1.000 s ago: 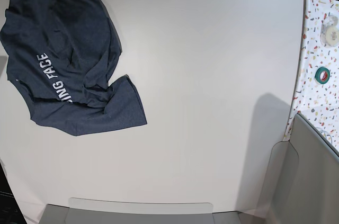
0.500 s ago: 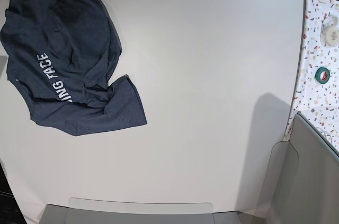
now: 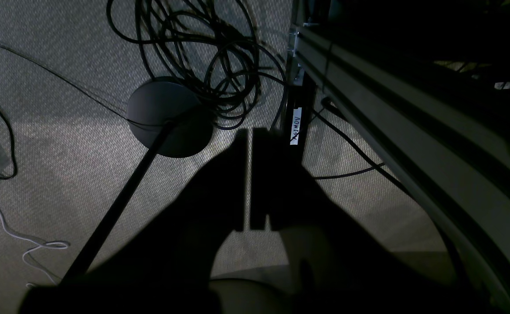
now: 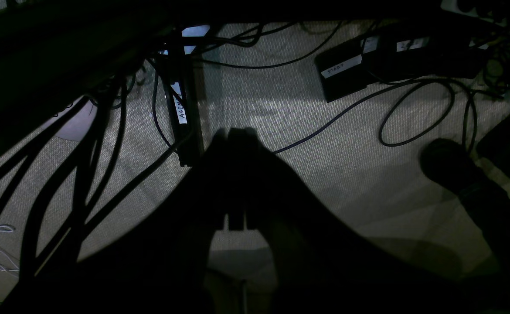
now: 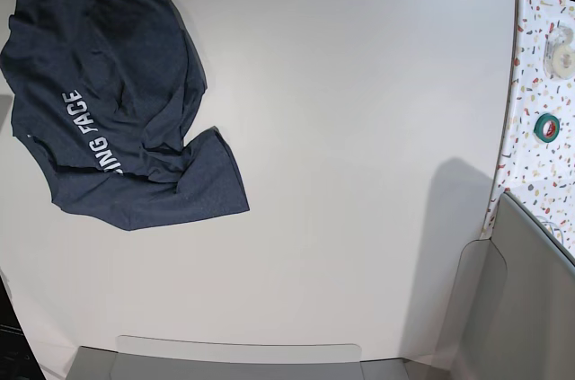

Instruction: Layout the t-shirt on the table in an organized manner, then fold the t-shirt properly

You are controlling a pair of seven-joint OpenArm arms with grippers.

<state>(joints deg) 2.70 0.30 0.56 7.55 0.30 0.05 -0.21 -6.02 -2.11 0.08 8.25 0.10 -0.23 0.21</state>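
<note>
Nothing is moved since earlier: t-shirt (image 5: 117, 110) is left crumpled at bench (image 5: 359, 173) corner, both hands (image 3: 251, 183) (image 4: 236, 179) closed, empty, below.

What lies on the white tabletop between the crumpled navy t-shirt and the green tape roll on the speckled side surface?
In the base view, only bare white tabletop lies between the crumpled navy t-shirt and the green tape roll, apart from a faint shadow.

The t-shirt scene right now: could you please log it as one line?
t-shirt: crumpled, table far-left corner | left gripper: shut, empty | right gripper: shut, empty
</note>
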